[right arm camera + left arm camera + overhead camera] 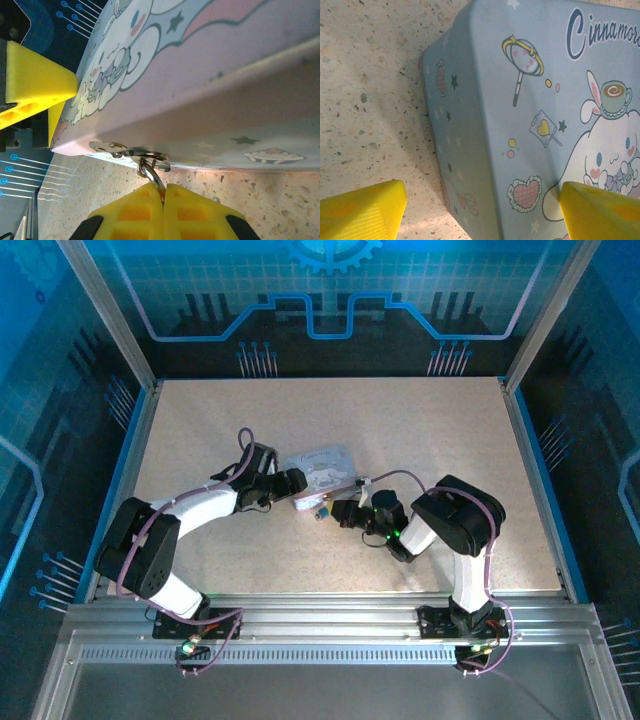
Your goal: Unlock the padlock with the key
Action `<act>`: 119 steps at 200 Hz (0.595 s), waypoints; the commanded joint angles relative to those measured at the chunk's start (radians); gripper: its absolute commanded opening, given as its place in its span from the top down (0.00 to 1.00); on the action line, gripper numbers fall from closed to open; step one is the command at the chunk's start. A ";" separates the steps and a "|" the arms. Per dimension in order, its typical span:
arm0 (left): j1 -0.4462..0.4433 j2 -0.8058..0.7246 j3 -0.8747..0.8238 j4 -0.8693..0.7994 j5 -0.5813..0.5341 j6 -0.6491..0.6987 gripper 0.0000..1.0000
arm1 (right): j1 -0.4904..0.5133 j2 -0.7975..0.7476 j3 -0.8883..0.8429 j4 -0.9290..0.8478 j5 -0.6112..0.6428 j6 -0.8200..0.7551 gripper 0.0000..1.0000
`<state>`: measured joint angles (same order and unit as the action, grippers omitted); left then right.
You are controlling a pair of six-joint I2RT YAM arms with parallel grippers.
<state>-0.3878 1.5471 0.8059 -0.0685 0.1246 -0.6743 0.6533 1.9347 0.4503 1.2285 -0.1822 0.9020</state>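
Padlock (150, 172) in pinch of closed right hand (163, 192), under tin (225, 75) hasp (112, 147); left hand (480, 200) wide open over tin.

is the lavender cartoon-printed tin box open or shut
Shut: the lavender tin box lid lies flush, and a metal ring threads its silvery hasp.

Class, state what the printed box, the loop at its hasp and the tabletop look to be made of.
The box: painted sheet metal probably, smooth satin sheen, rounded pressed edges. The loop: bare polished metal, bright silvery glints. The tabletop: speckled stone-like or laminate surface, matte; which, unclear.
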 commanded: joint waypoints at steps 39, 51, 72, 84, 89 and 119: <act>0.007 0.019 -0.044 0.004 0.011 0.001 0.19 | -0.013 -0.054 -0.028 0.079 0.057 0.079 0.96; 0.007 0.019 -0.051 0.009 0.012 -0.003 0.19 | -0.018 -0.061 -0.029 0.080 0.062 0.091 0.96; 0.007 0.014 -0.059 0.011 0.013 -0.004 0.19 | -0.024 -0.078 -0.039 0.076 0.075 0.101 0.96; 0.007 0.005 -0.058 0.010 0.015 -0.005 0.19 | -0.029 -0.094 -0.050 0.054 0.084 0.097 0.96; 0.007 0.001 -0.057 0.010 0.019 -0.005 0.19 | -0.029 -0.104 -0.055 0.042 0.089 0.094 0.96; 0.009 -0.063 -0.035 -0.015 0.035 0.003 0.16 | -0.034 -0.175 -0.092 -0.042 0.116 0.062 0.95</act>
<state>-0.3874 1.5414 0.7811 -0.0227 0.1352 -0.6807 0.6323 1.8248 0.3851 1.2175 -0.1070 0.9836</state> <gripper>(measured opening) 0.830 0.051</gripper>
